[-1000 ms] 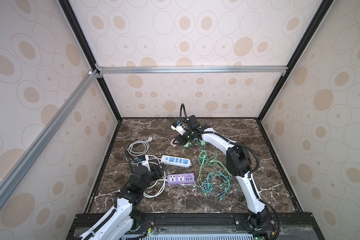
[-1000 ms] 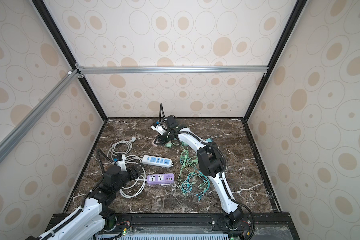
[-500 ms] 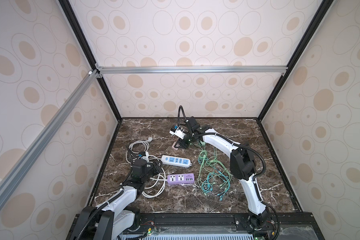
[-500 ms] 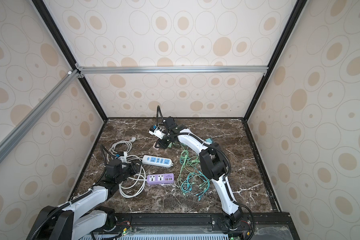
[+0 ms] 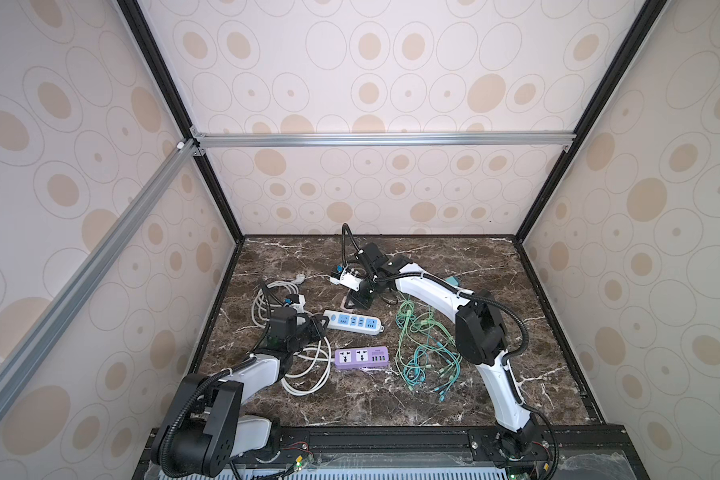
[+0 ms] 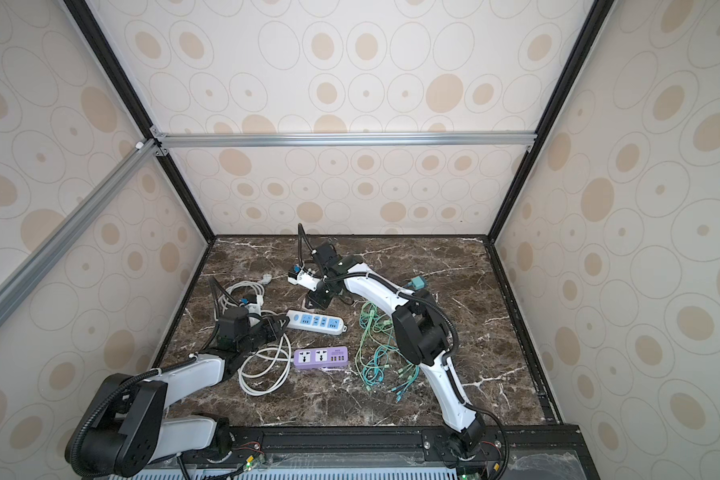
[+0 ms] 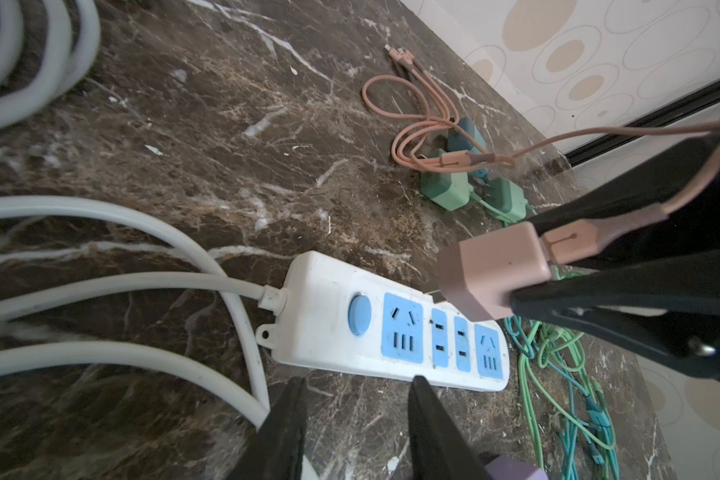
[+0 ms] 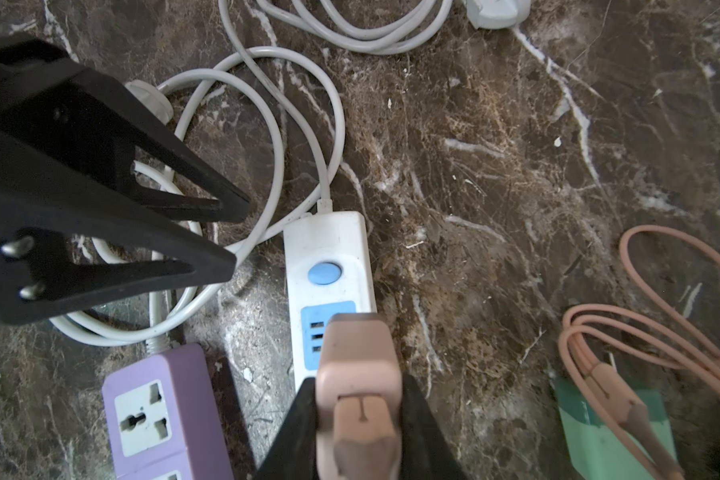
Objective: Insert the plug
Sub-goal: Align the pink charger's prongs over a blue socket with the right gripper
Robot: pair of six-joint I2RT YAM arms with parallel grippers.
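On the left, the left gripper (image 7: pixel 358 377) hangs low by the cord end of the white power strip (image 5: pixel 352 323), its jaws parted and empty. Right of it, the right gripper (image 8: pixel 358 379) is clamped on the pink plug (image 8: pixel 356 353) — held just over the strip's blue sockets; whether it touches them I cannot tell. Green cables (image 5: pixel 418 370) sprawl further right on the marble table (image 5: pixel 537 332).

Marble tabletop (image 5: pixel 537 357), white power strip (image 5: pixel 353 322), purple strip (image 5: pixel 361 358), green cables (image 5: pixel 425 353)
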